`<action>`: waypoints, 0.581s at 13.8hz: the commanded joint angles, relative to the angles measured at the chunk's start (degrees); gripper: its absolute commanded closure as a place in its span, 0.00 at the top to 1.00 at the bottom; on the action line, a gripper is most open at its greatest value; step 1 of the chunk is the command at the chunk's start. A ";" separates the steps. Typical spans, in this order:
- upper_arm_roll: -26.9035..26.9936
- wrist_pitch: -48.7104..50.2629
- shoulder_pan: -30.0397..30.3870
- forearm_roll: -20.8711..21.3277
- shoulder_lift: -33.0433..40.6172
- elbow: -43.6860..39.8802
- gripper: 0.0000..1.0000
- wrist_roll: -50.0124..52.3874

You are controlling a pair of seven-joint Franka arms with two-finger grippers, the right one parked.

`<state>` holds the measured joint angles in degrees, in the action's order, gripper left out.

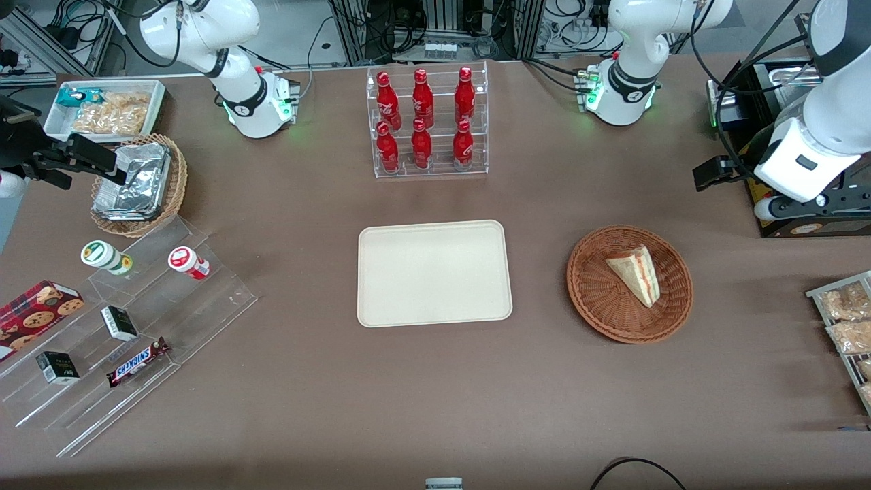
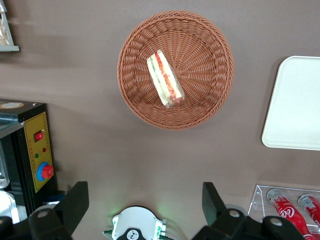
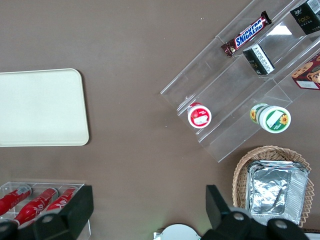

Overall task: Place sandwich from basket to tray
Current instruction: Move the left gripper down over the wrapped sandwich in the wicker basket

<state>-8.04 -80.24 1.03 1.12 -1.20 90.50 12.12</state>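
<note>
Small triangular sandwich wedge (image 1: pixel 635 273) of pale white bread, with red, orange and green filling on its cut edge, lies on its side in the round reddish-brown woven wicker basket (image 1: pixel 599 299), roughly at the basket's middle. Basket sits on the brown table toward the working arm's end. Flat cream-beige rectangular tray (image 1: pixel 434 273) with rounded corners lies mid-table, well apart from the basket, with nothing on it. Clear acrylic rack of red bottles (image 1: pixel 426 122) stands farther from the front camera than the tray.

Left arm's gripper (image 2: pixel 145 202) hangs high above the table, near the black control box (image 2: pixel 31 156), not over the basket. Its two dark fingers (image 2: pixel 76 201) are spread wide, holding nothing.
</note>
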 commanded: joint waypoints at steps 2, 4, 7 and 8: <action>-0.40 -2.37 0.73 0.55 -1.43 -0.41 1.00 -1.66; -0.39 -4.65 0.73 0.90 -2.48 1.25 1.00 -2.18; -0.39 -11.40 0.73 0.91 -2.40 8.79 1.00 -2.19; -0.31 -14.39 0.73 0.82 -2.40 11.60 1.00 -2.19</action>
<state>-7.95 -89.86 1.06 1.19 -4.49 96.55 10.92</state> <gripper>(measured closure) 0.000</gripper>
